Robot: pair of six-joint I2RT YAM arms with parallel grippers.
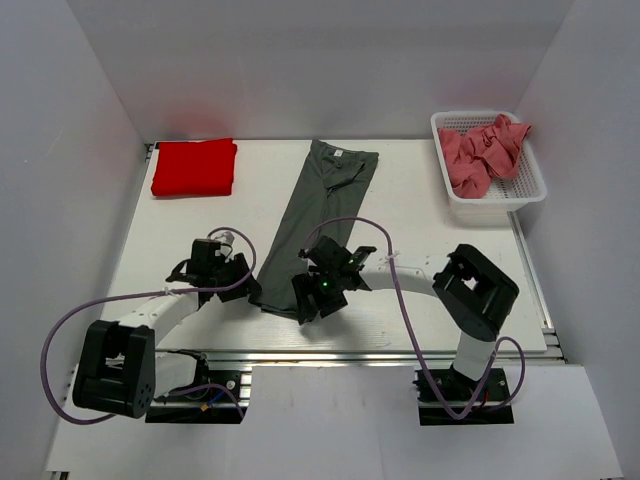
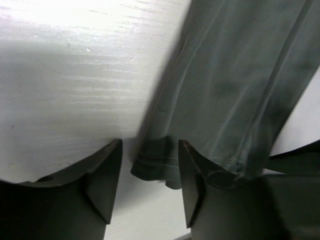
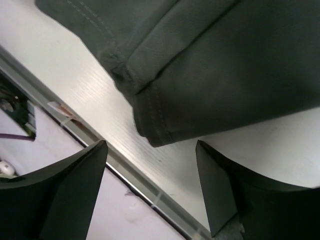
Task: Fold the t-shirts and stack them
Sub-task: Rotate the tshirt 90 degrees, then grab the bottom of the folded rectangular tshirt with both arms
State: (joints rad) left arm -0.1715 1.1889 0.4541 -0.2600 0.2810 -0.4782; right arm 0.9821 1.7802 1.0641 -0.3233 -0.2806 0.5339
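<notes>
The dark grey t-shirt lies folded into a long narrow strip down the middle of the table. Its near hem corner shows in the left wrist view and in the right wrist view. My left gripper is open, its jaws either side of the hem's left corner. My right gripper is open just over the hem's right corner, near the table's front edge. A folded bright red t-shirt lies at the back left. Dusty pink t-shirts are bunched in the basket.
A white mesh basket stands at the back right. The table's front metal rail runs just below the right gripper. Purple cables loop off both arms over the table.
</notes>
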